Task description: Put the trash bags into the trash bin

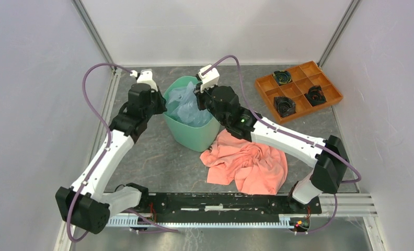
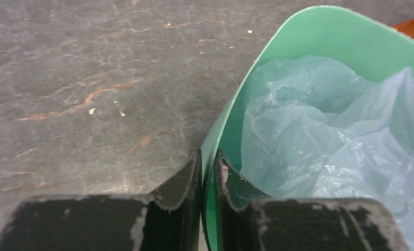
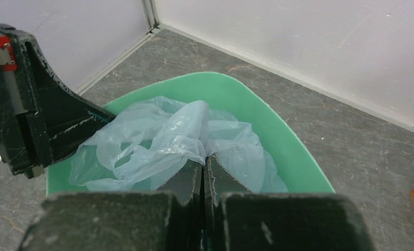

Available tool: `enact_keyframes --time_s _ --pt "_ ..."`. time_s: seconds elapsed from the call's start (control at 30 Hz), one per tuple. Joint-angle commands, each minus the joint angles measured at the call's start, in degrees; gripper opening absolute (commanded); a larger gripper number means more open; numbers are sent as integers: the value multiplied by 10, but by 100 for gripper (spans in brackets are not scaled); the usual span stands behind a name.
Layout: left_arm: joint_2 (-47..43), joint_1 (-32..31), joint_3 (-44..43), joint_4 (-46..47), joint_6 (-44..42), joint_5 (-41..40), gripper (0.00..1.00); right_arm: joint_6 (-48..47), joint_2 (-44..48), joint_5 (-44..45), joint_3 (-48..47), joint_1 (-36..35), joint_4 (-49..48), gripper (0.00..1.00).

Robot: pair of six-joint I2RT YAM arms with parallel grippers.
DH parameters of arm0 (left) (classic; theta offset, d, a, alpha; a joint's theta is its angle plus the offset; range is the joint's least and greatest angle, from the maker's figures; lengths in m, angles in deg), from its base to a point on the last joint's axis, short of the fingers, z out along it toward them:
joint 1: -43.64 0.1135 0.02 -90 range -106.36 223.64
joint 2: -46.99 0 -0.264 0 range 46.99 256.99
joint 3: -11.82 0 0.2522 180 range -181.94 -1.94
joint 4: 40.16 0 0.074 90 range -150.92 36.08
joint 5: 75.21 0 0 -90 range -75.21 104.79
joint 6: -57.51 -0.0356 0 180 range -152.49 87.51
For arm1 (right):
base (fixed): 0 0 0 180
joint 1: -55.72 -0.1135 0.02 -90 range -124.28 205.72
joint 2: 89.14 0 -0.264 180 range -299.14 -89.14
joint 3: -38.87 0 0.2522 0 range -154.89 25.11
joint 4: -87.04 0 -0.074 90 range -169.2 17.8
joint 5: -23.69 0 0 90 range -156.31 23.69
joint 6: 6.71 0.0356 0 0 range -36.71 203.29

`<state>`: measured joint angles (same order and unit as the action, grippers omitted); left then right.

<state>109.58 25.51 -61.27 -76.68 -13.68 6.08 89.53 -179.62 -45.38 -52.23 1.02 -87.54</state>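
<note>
Setting: a grey, stone-patterned table [image 1: 158, 157] boxed in by plain white walls [image 1: 215, 31].
Left gripper [image 2: 207, 178]: jaws closed on the left rim of the trash bin [image 1: 186, 136], one finger outside the wall and one inside. It reads as a steadying clamp.
Trash bin: mint-green and upright, at the back centre of the table between the two arms.
Trash bag [image 1: 186, 107]: pale blue and crumpled, mostly down inside the bin, with a peak bunched up near rim height.
Right gripper [image 3: 203, 170]: over the bin's right side, jaws shut with a fold of the bag pinched at their tips.
Cloth [image 1: 252, 162]: salmon-pink, heaped just beside the bin's near-right base.
Tray [image 1: 299, 89]: orange, divided into compartments, at far right and well apart from the work.
Step in hand: likely tucking the last of the bag below the rim.
How to do it well: hold the rim clamp firm so the bin cannot tip, carry the pinched fold down the middle, and let go only once it is low — thin film tends to spring back up.
</note>
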Motion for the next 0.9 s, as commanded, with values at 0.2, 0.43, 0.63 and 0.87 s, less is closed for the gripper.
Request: enact_keyframes --time_s 0.2,0.43,0.63,0.87 --pt "36 -1 -60 -5 -34 -51 13 9 7 12 -17 0 -5 1" --pt "37 -1 -107 -106 -6 -83 56 2 4 16 -31 0 2 1" --pt "-48 -1 -140 -147 -11 -101 81 1 23 28 -28 1 -10 6" --pt "-124 -1 -128 -31 13 221 97 50 51 22 -6 1 -34 11"
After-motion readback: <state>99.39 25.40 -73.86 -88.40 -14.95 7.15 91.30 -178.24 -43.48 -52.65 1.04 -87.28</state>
